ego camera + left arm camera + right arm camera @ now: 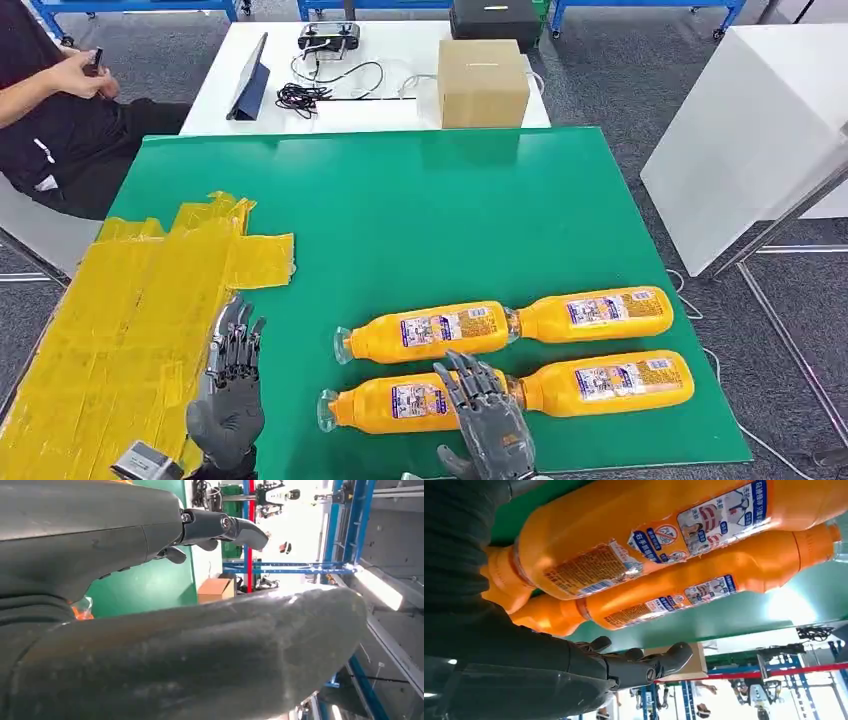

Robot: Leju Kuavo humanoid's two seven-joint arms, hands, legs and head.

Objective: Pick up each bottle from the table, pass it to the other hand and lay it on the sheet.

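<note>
Four orange plastic bottles are seen lying on the green desk, none held. The right robot hand is spread over the nearest bottle; the left robot hand is open beside the yellow sheet. A loose grasp could roll it into its neighbours.

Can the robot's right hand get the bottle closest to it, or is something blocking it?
Probably yes. The right hand is open just above the near-left bottle, fingers over its end, with nothing between them. The other bottles lie beside it, not on top.
</note>
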